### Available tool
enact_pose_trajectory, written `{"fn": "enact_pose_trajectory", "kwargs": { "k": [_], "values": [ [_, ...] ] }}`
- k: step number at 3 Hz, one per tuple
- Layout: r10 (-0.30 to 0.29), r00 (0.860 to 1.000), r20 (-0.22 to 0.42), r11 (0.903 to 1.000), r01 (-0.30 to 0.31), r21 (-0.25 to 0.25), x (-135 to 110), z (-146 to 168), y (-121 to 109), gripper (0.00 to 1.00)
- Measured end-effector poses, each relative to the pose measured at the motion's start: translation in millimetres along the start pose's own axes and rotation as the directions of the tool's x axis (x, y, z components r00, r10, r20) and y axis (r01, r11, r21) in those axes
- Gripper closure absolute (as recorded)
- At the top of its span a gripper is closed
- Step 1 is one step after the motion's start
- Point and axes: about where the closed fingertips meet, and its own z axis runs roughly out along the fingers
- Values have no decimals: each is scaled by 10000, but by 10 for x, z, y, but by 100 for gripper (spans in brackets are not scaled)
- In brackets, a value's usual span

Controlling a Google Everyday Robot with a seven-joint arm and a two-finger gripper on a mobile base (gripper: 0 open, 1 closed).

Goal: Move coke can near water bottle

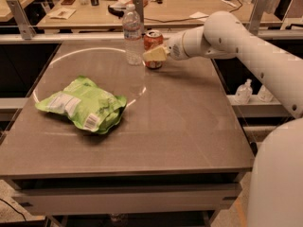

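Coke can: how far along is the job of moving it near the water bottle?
Looks done: the coke can stands upright close beside the water bottle, at the table's far side. In hand: the gripper is at the can's front. Left: probably only withdrawing the arm.

A green chip bag (83,104) lies crumpled on the left side of a gray table (189,131). A thin white ring (71,54) curves on the tabletop around the bag. The gripper (155,54) is over the far end of this table. Behind it stands a wooden desk (180,8) with papers. Two tiny clear bottles (244,91) sit low on the right.
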Motion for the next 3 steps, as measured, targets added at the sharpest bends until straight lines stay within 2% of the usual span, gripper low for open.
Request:
{"fn": "enact_pose_trajectory", "kwargs": {
  "k": [1, 2, 3],
  "values": [
    [161, 9983, 555, 9998, -165, 63, -45, -61, -22, 0],
    [335, 9908, 1309, 9993, -309, -215, -49, -207, -132, 0],
    [294, 9898, 1391, 9994, -264, -233, -74, -212, -136, 0]
  ]
}}
